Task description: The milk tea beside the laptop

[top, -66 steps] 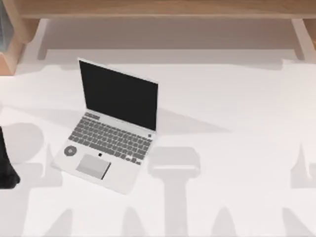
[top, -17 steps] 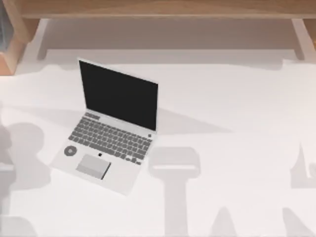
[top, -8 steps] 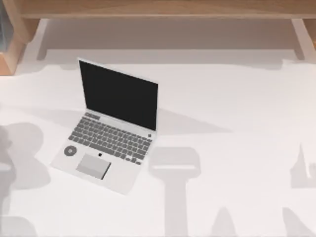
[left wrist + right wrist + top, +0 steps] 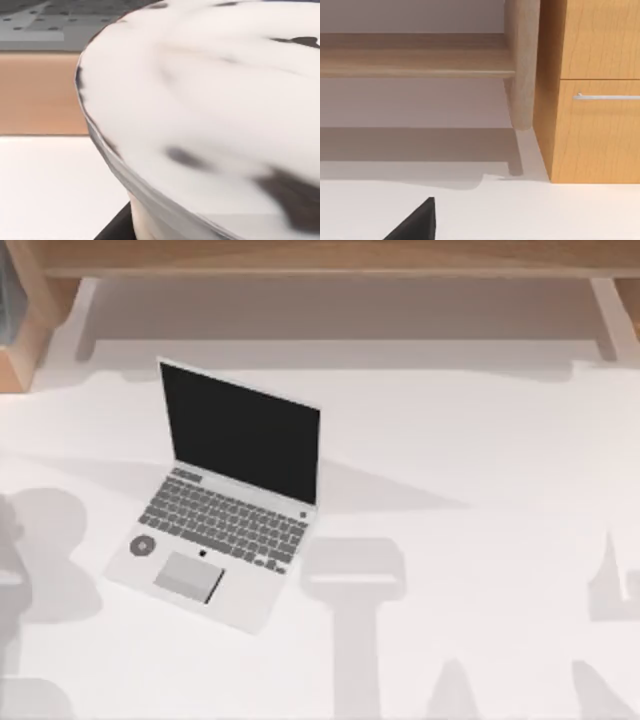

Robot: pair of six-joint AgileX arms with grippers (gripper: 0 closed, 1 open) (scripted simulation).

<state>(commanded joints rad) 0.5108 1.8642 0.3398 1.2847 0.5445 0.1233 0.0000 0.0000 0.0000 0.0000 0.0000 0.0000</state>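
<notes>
The laptop (image 4: 225,505) stands open on the white table, left of centre, with its black screen up and a round grey sticker beside the touchpad. The milk tea (image 4: 210,110) sits very close in the left wrist view, its creamy-white lid and clear rim spreading across most of the picture. My left gripper (image 4: 120,227) is shut on the cup, and a dark finger shows under the rim. A black corner of my right gripper (image 4: 415,222) hangs over the white table near a wooden cabinet.
A wooden shelf (image 4: 320,260) runs along the back of the table. A wooden cabinet with a metal drawer handle (image 4: 607,96) and a round post (image 4: 521,65) stand at the table's back right. Arm shadows fall on the table's left and right edges.
The dark left arm seen at the table's left edge four seconds ago has left the top view. The shadows at the left edge have shifted slightly. The laptop has not moved.
</notes>
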